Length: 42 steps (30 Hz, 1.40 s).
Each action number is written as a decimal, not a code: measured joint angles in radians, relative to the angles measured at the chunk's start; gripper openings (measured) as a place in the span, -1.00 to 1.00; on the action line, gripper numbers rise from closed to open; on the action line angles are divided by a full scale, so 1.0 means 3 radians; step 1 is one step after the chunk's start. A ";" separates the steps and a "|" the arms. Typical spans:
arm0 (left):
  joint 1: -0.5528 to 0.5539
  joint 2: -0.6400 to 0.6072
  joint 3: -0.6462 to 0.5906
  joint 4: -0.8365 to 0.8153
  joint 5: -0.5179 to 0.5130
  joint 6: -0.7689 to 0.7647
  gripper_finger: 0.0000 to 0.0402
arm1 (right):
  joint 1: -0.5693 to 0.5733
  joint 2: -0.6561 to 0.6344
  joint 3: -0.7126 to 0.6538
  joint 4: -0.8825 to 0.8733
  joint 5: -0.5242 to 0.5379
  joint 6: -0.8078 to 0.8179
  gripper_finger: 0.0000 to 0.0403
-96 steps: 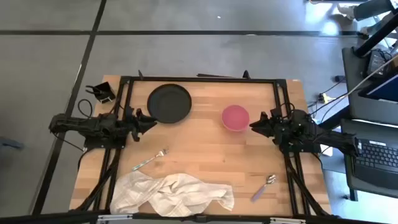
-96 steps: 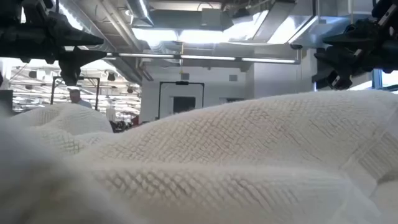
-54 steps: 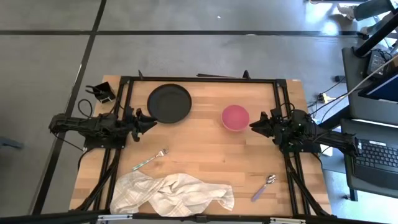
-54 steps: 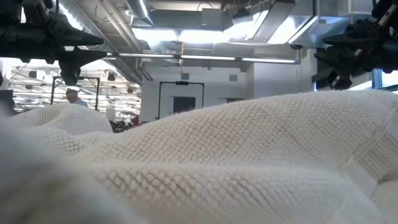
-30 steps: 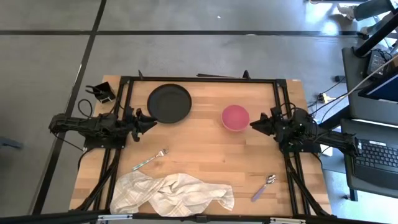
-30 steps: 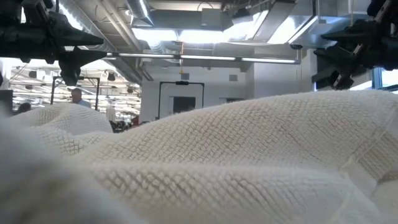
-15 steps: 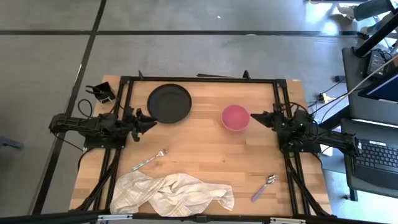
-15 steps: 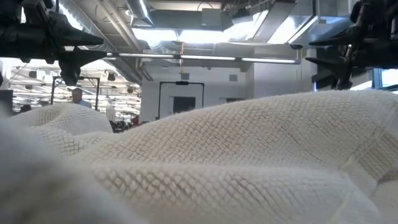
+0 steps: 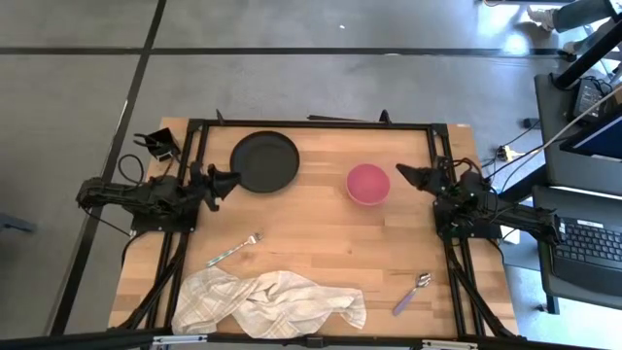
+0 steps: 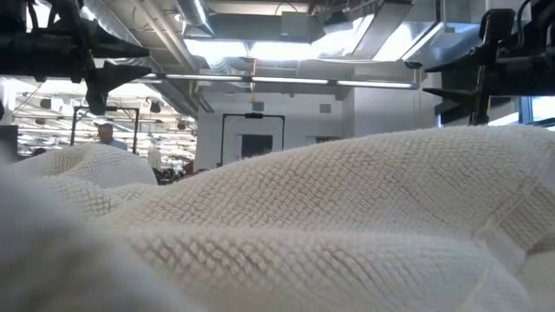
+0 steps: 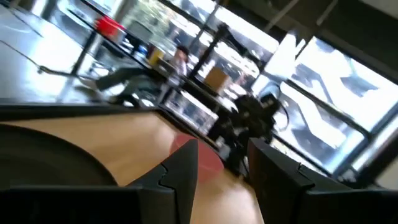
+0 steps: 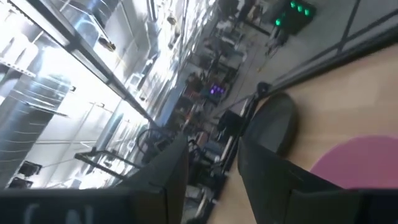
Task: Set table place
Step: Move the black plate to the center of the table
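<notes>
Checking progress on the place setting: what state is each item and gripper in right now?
black plate: empty, flat on the table.
pink bowl: upright, apart from plate.
fork: lying loose.
spoon: lying loose near the corner.
white towel: crumpled.
left gripper: open, empty, at plate's edge.
right gripper: open, empty, beside bowl.

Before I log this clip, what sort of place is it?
Probably a robotics lab in a large industrial hall: a light-wood table on bare grey concrete floor, exposed ceiling ducts, and a computer keyboard beside the rig.
</notes>
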 joint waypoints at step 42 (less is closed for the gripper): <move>0.0609 0.3713 0.3395 -0.2060 0.0806 0.0642 -0.17 | -0.0014 0.1697 0.1971 0.1225 -0.1084 -0.1998 -0.29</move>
